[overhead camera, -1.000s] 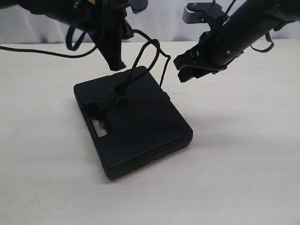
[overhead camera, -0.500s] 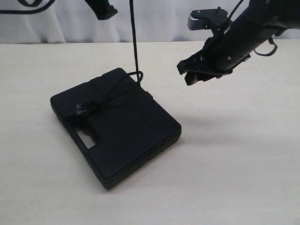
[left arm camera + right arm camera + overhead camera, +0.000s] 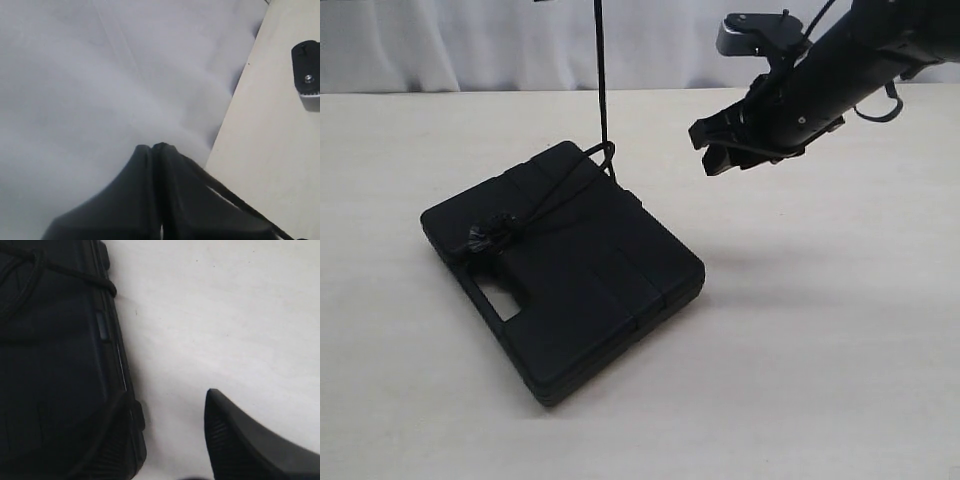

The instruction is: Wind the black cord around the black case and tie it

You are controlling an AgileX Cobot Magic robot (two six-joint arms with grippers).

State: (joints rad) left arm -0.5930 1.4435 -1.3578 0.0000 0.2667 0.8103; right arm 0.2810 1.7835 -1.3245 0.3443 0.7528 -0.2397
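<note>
While the left gripper (image 3: 156, 148) is raised out of the exterior view, its own wrist camera shows its two fingers pressed flat together with no gap, closed on the black cord (image 3: 601, 80); a thin dark strand trails back alongside one finger, and ahead of the tips there is only the pale curtain (image 3: 100, 75). From that grip the cord drops straight and taut to the black case (image 3: 590, 290), which lies well below the left gripper on the table (image 3: 820, 350). It meets the case at the far corner and bends over the edge there. From that corner the cord crosses the lid as a doubled line and ends in a bunched knot (image 3: 486, 237) just beside the handle slot (image 3: 503, 298), at the end of the case farthest from the right gripper (image 3: 708, 150). The right gripper hangs in the air with its fingers spread and nothing between them, clear of the cord and of the case. The case lies lower than this gripper and off toward the left arm's side, its long right side the part nearest the open fingers. In the right wrist view one finger overlaps the case's long side wall, the other finger (image 3: 240, 450) stands over bare table, and the cord is seen hooked over the case's edge farther ahead of the fingertips.
</note>
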